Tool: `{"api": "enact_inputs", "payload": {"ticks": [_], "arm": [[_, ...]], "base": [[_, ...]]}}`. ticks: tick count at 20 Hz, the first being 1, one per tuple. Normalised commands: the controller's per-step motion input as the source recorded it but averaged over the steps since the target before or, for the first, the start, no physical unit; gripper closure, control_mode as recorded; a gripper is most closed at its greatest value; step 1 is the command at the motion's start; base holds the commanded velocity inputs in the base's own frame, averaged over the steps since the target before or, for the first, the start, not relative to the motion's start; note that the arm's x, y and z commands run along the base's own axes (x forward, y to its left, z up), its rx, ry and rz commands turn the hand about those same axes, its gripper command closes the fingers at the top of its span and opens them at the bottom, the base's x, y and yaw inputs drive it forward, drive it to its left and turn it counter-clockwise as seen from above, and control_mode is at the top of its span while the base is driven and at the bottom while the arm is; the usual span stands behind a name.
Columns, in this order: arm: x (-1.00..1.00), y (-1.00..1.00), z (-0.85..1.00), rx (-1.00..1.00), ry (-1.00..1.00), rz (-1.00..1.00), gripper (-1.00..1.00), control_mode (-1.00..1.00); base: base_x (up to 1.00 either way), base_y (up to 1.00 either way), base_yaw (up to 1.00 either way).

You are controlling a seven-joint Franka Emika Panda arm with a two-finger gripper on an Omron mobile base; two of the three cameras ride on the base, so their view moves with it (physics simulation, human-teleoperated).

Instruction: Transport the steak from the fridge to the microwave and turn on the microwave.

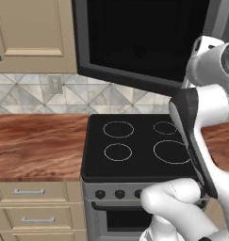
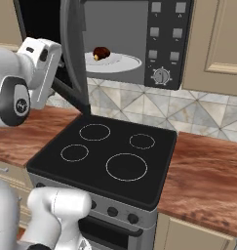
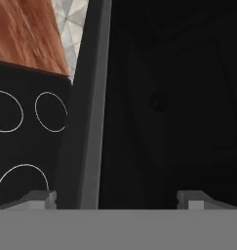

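Lying (image 2: 101, 52) steak inside microwave (image 2: 139, 44)

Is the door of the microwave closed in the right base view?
No, the microwave door stands swung open, and the steak is visible inside on the white turntable plate.

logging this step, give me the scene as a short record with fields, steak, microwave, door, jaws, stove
steak: on the white turntable plate inside the microwave
microwave door: swung open, hanging out over the stove
button panel: right of the cavity, knob at its bottom
gripper: jaws open, empty, close to the open door's edge
stove: four rings, nothing on it
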Motion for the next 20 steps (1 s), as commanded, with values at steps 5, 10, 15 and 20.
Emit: {"api": "enact_inputs", "payload": {"ticks": [5, 10, 15, 20], "arm": [[0.41, -0.69, 0.0, 0.08, -0.12, 0.34, -1.0, -1.0], [0.66, -0.52, -0.02, 0.02, -0.07, 0.25, -1.0, -1.0], [0.85, -0.18, -0.08, 0.0, -0.03, 0.08, -1.0, -1.0], [0.91, -0.04, -0.18, -0.03, -0.04, 0.0, -1.0, -1.0]], "base": [[0.0, 0.0, 0.0], [0.0, 0.0, 0.0], [0.0, 0.0, 0.0], [0.0, 0.0, 0.0]]}}
